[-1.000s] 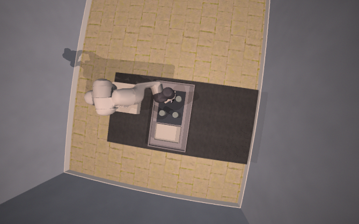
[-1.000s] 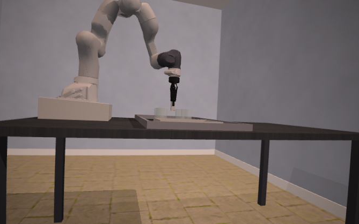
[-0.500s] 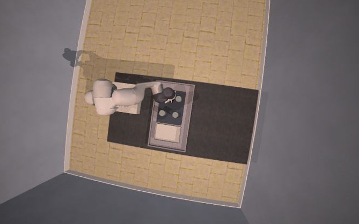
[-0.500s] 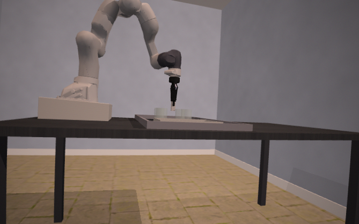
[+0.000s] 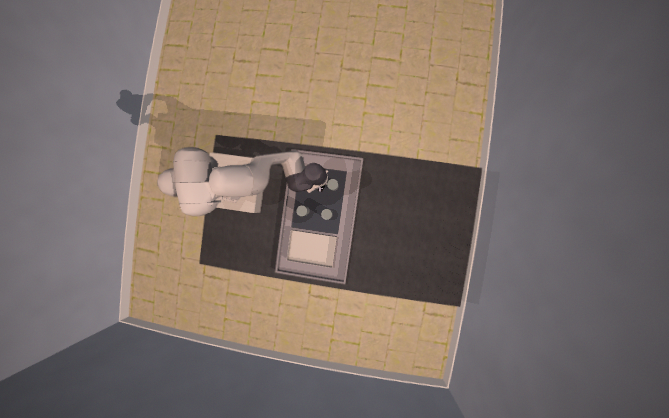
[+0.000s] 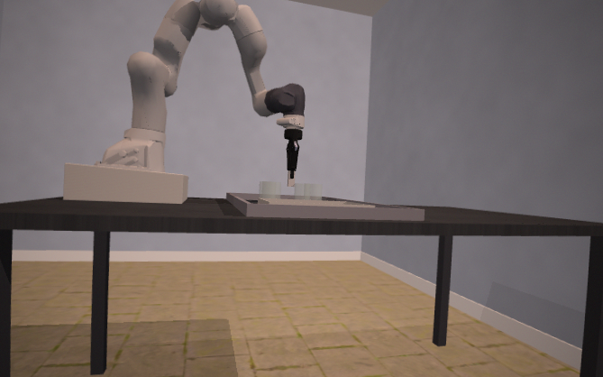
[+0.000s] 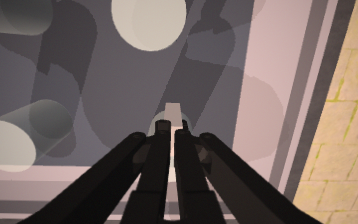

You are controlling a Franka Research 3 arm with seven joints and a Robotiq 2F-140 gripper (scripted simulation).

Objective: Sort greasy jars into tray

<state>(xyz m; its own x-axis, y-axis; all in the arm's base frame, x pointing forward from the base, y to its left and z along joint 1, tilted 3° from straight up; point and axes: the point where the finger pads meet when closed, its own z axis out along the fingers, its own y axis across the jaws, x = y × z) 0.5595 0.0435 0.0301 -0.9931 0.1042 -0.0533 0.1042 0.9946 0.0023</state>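
The gripper [image 5: 320, 187] [image 6: 290, 181] [image 7: 173, 116] is shut and empty, pointing down over the dark mat [image 5: 316, 226] [image 7: 115, 90], its tips near jar-top height. One pale jar [image 5: 332, 184] [image 7: 149, 22] stands at the mat's far side, beyond the tips. A second jar [image 5: 301, 210] [image 6: 269, 188] [image 7: 7, 145] stands on the robot's side, toward the tray [image 5: 311, 248] [image 6: 303, 201]. A third jar [image 5: 326, 213] [image 7: 25, 17] stands on the far side near the tray. The fourth jar [image 7: 157, 116] is mostly hidden behind the fingers. Grease cannot be seen.
A raised grey-pink rim [image 5: 353, 207] [image 6: 332, 213] surrounds the mat and tray. The dark table [image 5: 409, 228] [image 6: 481, 219] extends beyond it. The robot's pale base block [image 5: 243, 205] [image 6: 125, 185] stands on the near side.
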